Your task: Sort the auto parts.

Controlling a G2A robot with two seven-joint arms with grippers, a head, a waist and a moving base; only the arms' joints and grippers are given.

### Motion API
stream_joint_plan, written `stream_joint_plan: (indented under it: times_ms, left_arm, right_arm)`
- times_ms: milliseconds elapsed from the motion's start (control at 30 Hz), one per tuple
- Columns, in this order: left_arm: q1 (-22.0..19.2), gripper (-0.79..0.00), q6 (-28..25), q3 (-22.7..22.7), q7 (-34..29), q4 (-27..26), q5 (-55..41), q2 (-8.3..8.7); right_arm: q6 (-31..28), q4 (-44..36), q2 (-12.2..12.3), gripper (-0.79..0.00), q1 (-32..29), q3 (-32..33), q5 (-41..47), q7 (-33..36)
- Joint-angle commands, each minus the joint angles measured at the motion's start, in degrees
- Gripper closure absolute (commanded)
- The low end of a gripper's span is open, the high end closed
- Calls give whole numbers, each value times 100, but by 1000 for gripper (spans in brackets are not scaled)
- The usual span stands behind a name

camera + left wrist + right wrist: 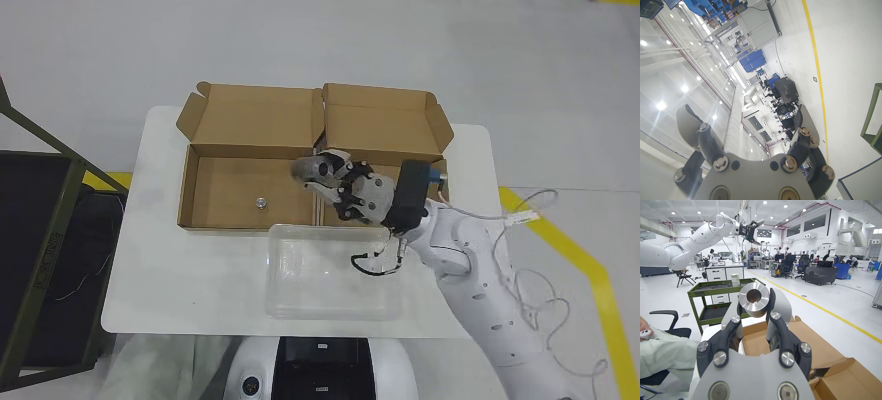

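No words or numbers are showing big enough to read here. A small pale label [700, 293] is sitting on the front rail of the green cart [723, 289], and little white marks are showing on the blue cabinets [753, 60], but the print on them is looking far too tiny to make out. A small black and white square sign [815, 79] is lying on the floor just beside the yellow line [816, 56], and its picture is looking unclear too.
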Motion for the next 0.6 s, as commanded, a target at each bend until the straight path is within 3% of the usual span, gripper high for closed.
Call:
stream_joint_plan:
  times_ms: [0, 567]
  left_arm:
    - [0, -785, 0, 0, 0, 0, 0, 0]
    - [0, -785, 0, 0, 0, 0, 0, 0]
  right_arm:
    - [29, 141, -25, 0, 121, -110, 48, 79]
    - [426, 1633, -300, 0, 981, -1005, 337, 692]
